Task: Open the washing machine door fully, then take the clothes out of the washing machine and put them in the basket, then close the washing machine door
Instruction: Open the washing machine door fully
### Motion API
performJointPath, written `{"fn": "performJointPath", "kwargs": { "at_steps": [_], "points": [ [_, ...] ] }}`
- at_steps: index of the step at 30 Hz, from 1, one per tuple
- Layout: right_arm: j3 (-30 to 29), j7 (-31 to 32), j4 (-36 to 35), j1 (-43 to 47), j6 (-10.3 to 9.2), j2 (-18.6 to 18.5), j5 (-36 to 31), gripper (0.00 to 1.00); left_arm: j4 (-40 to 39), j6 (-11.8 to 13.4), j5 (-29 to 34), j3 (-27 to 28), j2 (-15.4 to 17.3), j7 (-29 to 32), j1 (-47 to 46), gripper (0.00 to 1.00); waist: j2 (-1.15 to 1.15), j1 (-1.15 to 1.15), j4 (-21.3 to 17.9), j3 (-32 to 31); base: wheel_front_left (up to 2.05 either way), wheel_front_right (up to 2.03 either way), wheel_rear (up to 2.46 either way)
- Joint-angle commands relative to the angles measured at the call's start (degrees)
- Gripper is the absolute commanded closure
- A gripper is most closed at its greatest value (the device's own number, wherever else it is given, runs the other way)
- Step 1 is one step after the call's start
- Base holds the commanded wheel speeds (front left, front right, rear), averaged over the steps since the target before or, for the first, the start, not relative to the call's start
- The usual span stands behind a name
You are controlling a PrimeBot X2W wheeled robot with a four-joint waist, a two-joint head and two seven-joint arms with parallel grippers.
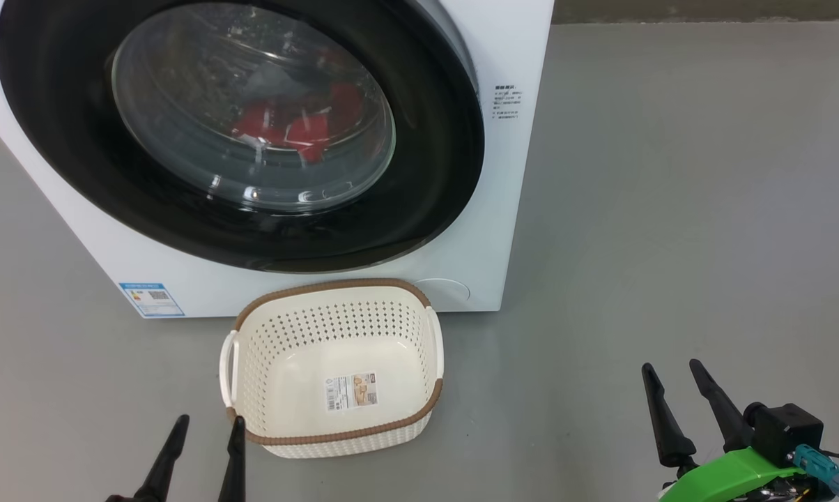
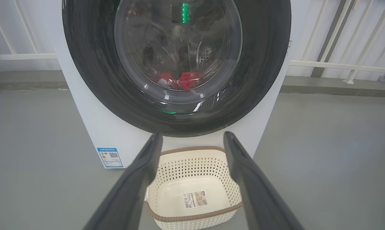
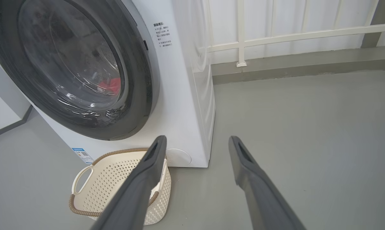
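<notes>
The washing machine [image 1: 510, 209] stands at 11 o'clock in the head view. Its round door [image 1: 433, 174] is shut flat against the front and faces the robot. Red clothes [image 1: 308, 129] lie low in the drum behind the glass.

The basket [image 1: 336, 438] sits on the floor [image 1: 670, 209] at 6 o'clock of the door, just before the machine. Its mouth faces up and its long axis runs about 9 to 3 o'clock, with a handle at each end.

The left gripper [image 1: 210, 420], at 7 o'clock near the basket's corner, is spread and empty. The right gripper [image 1: 670, 364], at 4 o'clock and well apart from the basket, is likewise spread and empty.

The left wrist view meets the door square on. The right wrist view sees it slantwise, with the machine's right side and a white railing [image 3: 275, 35] behind.
</notes>
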Motion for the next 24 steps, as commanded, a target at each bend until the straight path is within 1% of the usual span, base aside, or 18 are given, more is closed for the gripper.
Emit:
{"fn": "performJointPath", "kwargs": {
  "at_steps": [1, 3, 4, 5, 6, 11, 13, 18, 19, 23, 24],
  "points": [
    [0.97, -0.68, -1.6, -0.31, -0.04, -0.56, -0.74, 0.0, -1.35, -0.2, -0.31, 1.74, 0.6, -0.69, -0.49, 0.0, 0.0, 0.0, 0.0, 0.04, 0.0, 0.0, 0.0],
    [1.16, -0.68, -1.88, -0.42, -0.04, -0.56, -0.74, 0.0, -1.44, -0.22, -0.33, 1.71, 0.6, -0.69, -0.54, 0.0, 0.0, 0.0, 0.04, 0.12, 0.0, 0.0, 0.0],
    [1.51, -0.68, -1.95, -0.51, -0.04, -0.54, -0.4, 0.04, -1.48, -0.22, -0.34, 1.69, 0.6, -0.69, -0.58, 0.0, 0.0, 0.0, 0.08, 0.18, 0.0, 0.0, 0.0],
    [1.91, -0.68, -1.94, -0.64, -0.04, -0.48, 0.3, 0.62, -1.51, -0.23, -0.36, 1.66, 0.6, -0.69, -0.61, 0.0, 0.0, 0.0, 0.12, 0.23, 0.0, 0.0, 0.0],
    [2.33, -0.68, -1.98, -0.85, -0.04, -0.44, 1.04, 1.0, -1.52, -0.24, -0.38, 1.62, 0.6, -0.69, -0.65, 0.0, 0.0, 0.0, 0.17, 0.29, 0.0, 0.0, 0.0],
    [3.29, -0.68, -2.86, -3.47, -0.04, -0.12, 5.53, 1.0, -1.58, -0.25, -0.61, 0.9, 0.6, -0.69, -1.41, 0.0, 0.0, 0.0, 0.64, 1.48, 0.0, 0.0, 0.0],
    [3.17, -0.68, -3.52, -5.48, -0.04, 0.18, 9.17, 1.0, -1.62, -0.24, -0.8, 0.49, 0.6, -0.69, -2.0, 0.0, 0.0, 0.0, 0.91, 2.3, 0.0, 0.0, 0.0],
    [3.47, -0.68, -4.99, -12.43, -0.04, 0.63, 20.16, 1.0, -1.6, -0.21, -1.35, -0.64, 0.6, -0.69, -3.73, 0.0, 0.0, 0.0, 1.89, 4.69, 0.0, 0.0, 0.0],
    [3.7, -0.68, -5.35, -15.6, -0.04, 0.69, 24.59, 1.0, -1.56, -0.21, -1.54, -1.23, 0.6, -0.69, -4.59, 0.0, 0.0, 0.0, 2.54, 5.81, 0.0, 0.0, 0.0],
    [4.45, -0.68, -6.19, -21.99, -0.04, 0.73, 35.6, 1.0, -1.37, -0.01, -2.17, -2.56, 0.6, -0.69, -6.66, 0.0, 0.0, 0.0, 4.24, 8.24, 0.0, 0.0, 0.0],
    [4.45, -0.68, -6.19, -21.99, -0.04, 0.73, 35.6, 1.0, -1.37, -0.01, -2.17, -2.56, 0.6, -0.69, -6.66, 0.0, 0.0, 0.0, 4.24, 8.24, 0.0, 0.0, 0.0]
  ]
}}
